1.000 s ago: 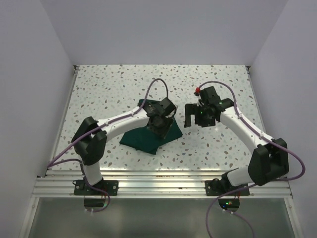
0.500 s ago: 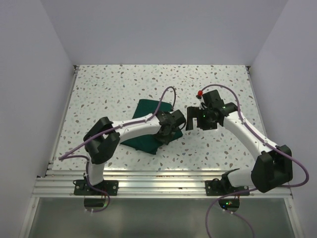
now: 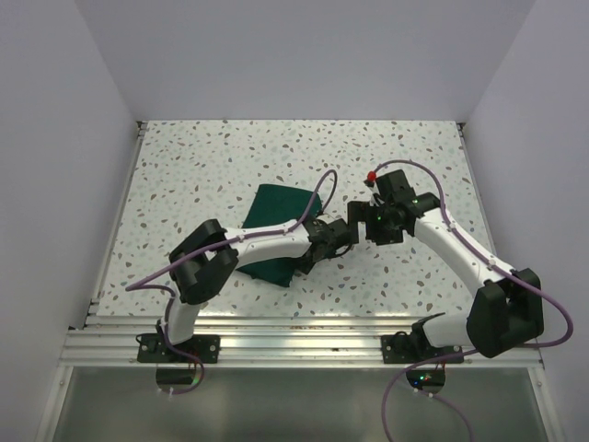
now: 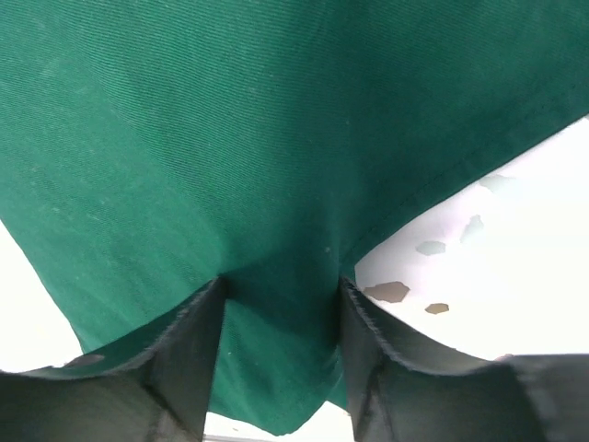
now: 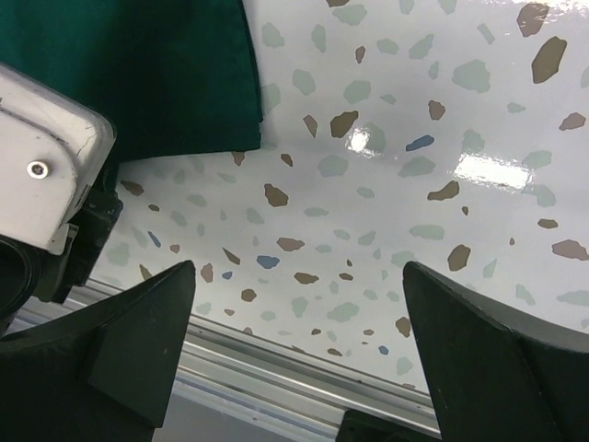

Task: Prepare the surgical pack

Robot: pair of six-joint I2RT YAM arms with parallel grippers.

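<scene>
Tabletop (image 3: 202,157) in terrazzo, green surgical pack (image 3: 271,204), pale walls (image 3: 304,55)

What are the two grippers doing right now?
Left gripper: closing on a fold of the surgical pack.
Right gripper: open wide, holding nothing.

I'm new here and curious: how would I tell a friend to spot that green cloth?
Look at the speckled table, just left of its middle. The surgical pack is a folded dark green cloth lying there, the only fabric on it.
</scene>
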